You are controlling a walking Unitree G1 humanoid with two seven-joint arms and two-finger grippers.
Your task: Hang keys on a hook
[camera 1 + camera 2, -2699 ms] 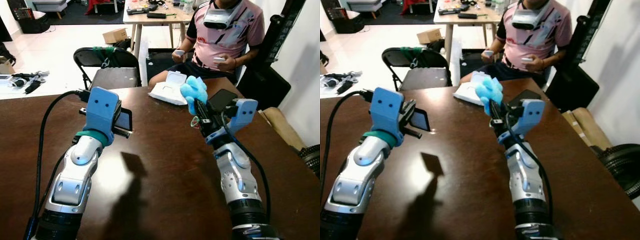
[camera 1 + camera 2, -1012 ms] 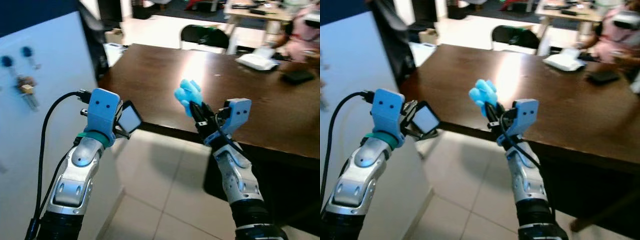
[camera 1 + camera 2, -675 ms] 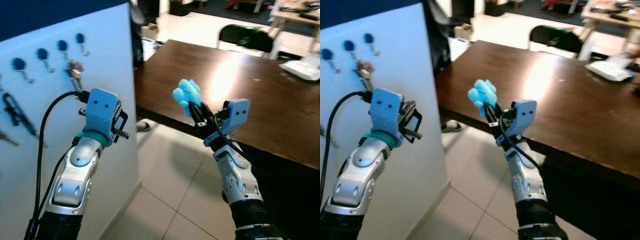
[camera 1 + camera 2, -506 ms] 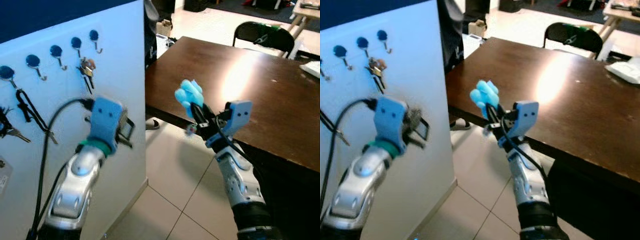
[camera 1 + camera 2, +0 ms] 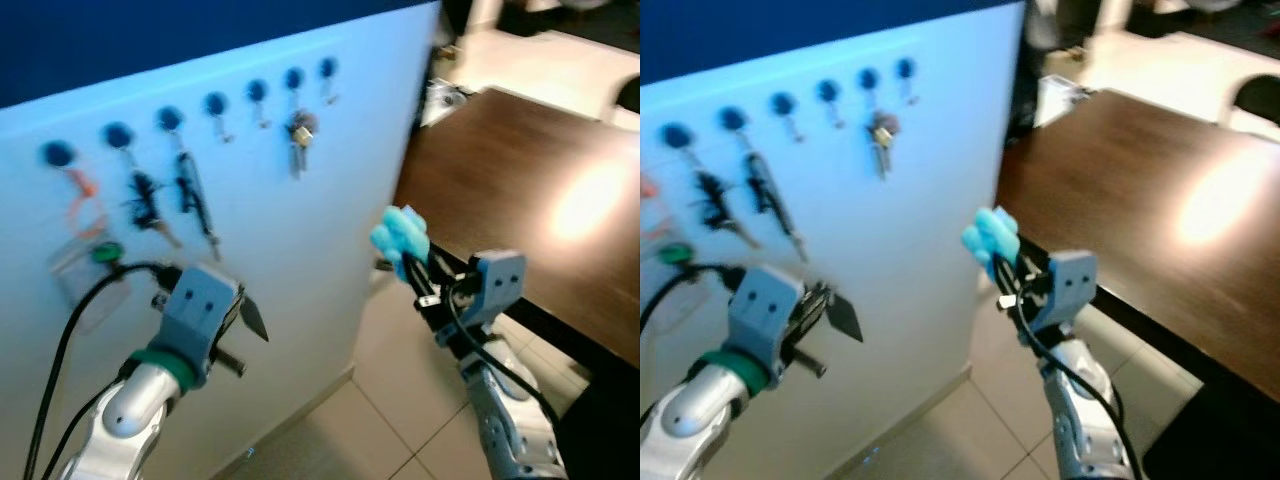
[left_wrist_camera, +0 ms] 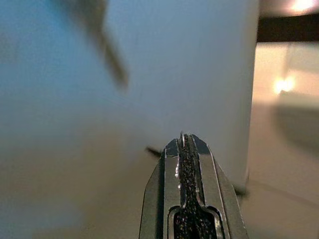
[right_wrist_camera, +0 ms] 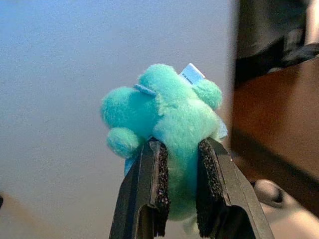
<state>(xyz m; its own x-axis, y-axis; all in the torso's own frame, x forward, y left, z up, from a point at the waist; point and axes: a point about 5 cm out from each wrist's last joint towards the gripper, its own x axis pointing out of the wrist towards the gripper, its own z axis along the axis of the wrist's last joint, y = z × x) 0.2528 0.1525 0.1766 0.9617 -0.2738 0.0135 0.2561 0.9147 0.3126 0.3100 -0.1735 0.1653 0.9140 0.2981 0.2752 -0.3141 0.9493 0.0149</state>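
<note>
A blue plush key fob [image 5: 400, 235] sticks up from my right gripper [image 5: 416, 272], which is shut on it; the right wrist view shows both pads [image 7: 159, 181] squeezing the plush [image 7: 167, 117]. The keys themselves are hidden. A white board [image 5: 300, 230] stands just ahead and to the left, with a row of blue-knobbed hooks [image 5: 215, 104] along its top. The end hook [image 5: 327, 70] at the right is bare. My left gripper [image 5: 248, 317] is shut and empty, held low in front of the board; its fingers [image 6: 183, 149] are pressed together.
A bunch of keys [image 5: 298, 134] hangs from one hook, dark items [image 5: 188, 192] from others, and an orange lanyard with a badge [image 5: 78, 205] at the far left. A dark brown table [image 5: 520, 170] stands to the right of the board, above a tiled floor [image 5: 390, 430].
The camera has swung further left, so the board now takes up most of the picture and the table has slid off to the right. The plush stays in the right gripper.
</note>
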